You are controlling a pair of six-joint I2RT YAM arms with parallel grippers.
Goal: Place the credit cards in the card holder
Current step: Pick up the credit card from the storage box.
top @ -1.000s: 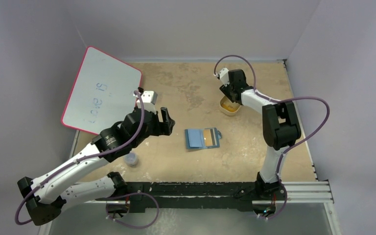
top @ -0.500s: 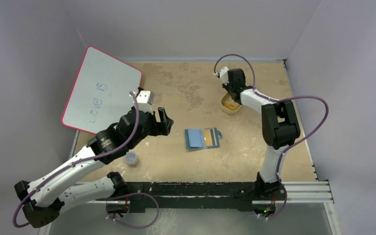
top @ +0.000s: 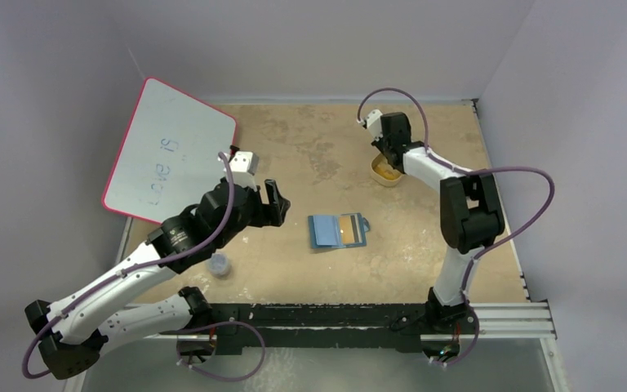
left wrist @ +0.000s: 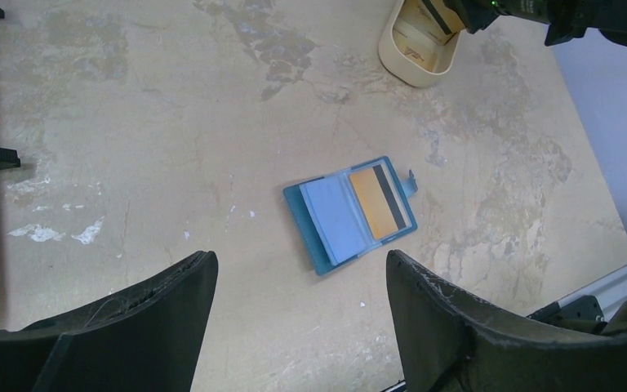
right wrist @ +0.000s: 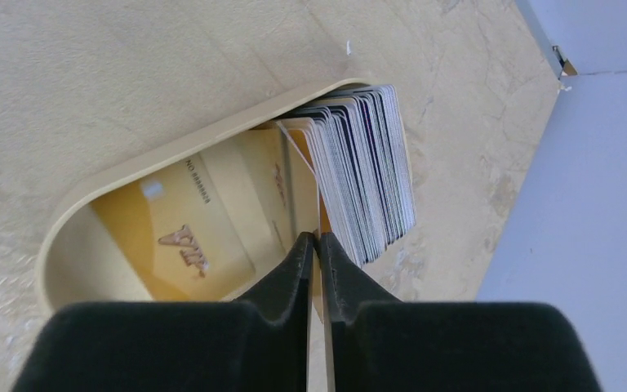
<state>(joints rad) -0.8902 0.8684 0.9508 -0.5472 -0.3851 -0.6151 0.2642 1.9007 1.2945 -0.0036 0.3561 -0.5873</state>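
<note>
Inside the tray (right wrist: 131, 173), right hand (right wrist: 316, 245) pinches one card (right wrist: 302, 180) edge.

My right gripper (right wrist: 317, 245) now pinches one credit card (right wrist: 296, 175) standing in the tray (right wrist: 73, 204); my left gripper (top: 273, 198) sits drawn back toward 7 o'clock.

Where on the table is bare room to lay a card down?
Free: the far middle, between whiteboard and tray; the near strip between card holder and rail. Crowded: the tray, full of cards, the right gripper shut on one.
</note>
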